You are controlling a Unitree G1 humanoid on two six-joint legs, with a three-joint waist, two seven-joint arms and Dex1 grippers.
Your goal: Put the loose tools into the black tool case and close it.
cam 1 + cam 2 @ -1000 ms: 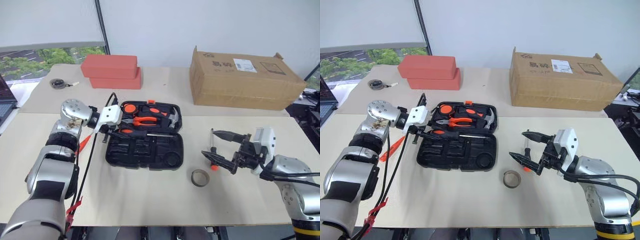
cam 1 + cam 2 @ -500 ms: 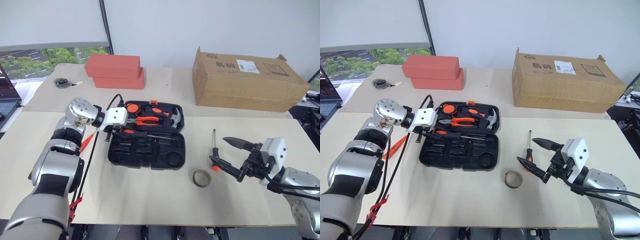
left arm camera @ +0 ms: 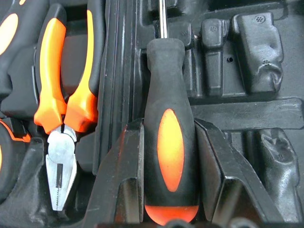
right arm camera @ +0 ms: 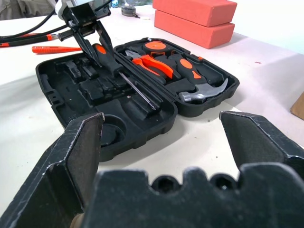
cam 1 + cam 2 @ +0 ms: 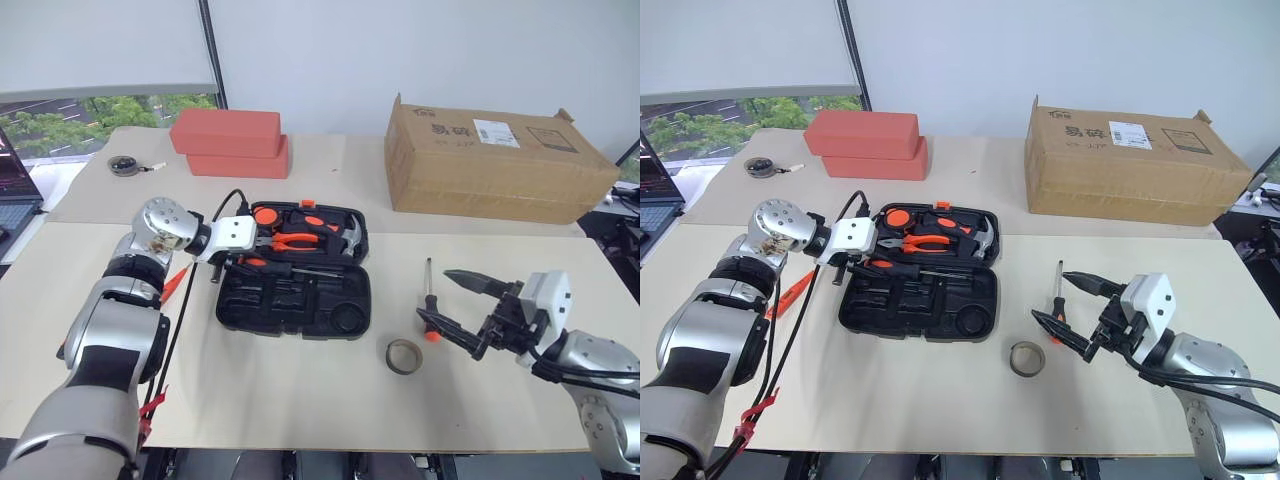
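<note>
The black tool case [image 5: 292, 328] lies open on the table. My left gripper [image 5: 240, 265] is at its left end, shut on the handle of a black-and-orange screwdriver [image 3: 164, 142] that lies along the case's middle ridge [image 4: 111, 64]. Pliers [image 5: 295, 240] and a hammer [image 5: 345, 235] sit in the far half. A second screwdriver [image 5: 428, 285] and a grey tape roll [image 5: 403, 356] lie on the table right of the case. My right gripper [image 5: 434, 296] hovers open just above that screwdriver. A slim orange tester screwdriver [image 5: 172, 283] lies left of the case, under my arm's cables.
Two stacked red boxes [image 5: 232, 143] and a cardboard box [image 5: 490, 158] stand at the back. A small round tape measure [image 5: 122, 165] lies at the far left. Black cables [image 5: 185, 300] hang from my left arm over the table beside the case.
The whole view has shifted a little. My left gripper has turned slightly, tipping the screwdriver down into the case. The right gripper has kept its place, open.
</note>
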